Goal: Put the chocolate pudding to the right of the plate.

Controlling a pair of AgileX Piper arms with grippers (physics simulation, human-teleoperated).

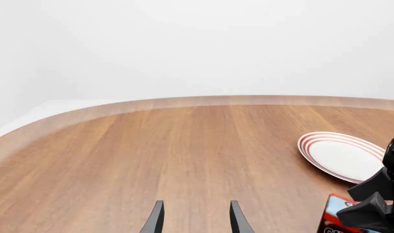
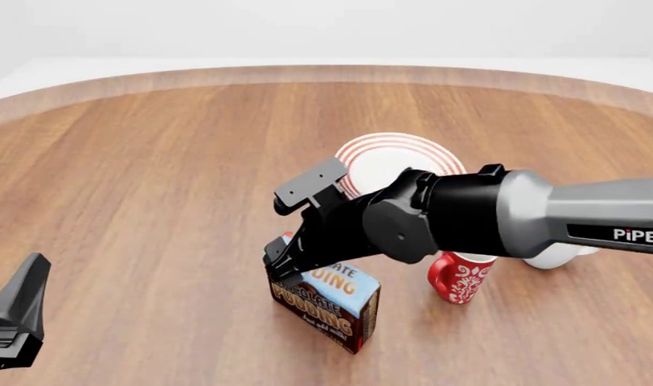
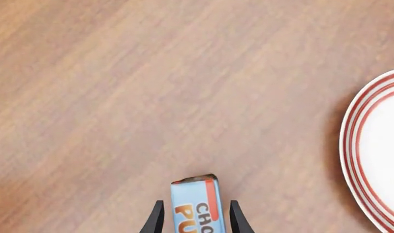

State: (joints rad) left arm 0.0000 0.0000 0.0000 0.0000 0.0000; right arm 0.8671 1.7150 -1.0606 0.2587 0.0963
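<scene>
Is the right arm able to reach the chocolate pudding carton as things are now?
Probably yes. The right gripper is already at the chocolate pudding carton, one finger on either side of it, nothing between. Whether it is gripping yet, I cannot tell.

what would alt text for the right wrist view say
The right claw straddles the chocolate pudding, a finger on either side of the carton, above a wooden table. The red-ringed plate shows at one edge.

Round wooden table (image 2: 144, 177) with a paler rim, plain white surroundings, soft even light.
</scene>
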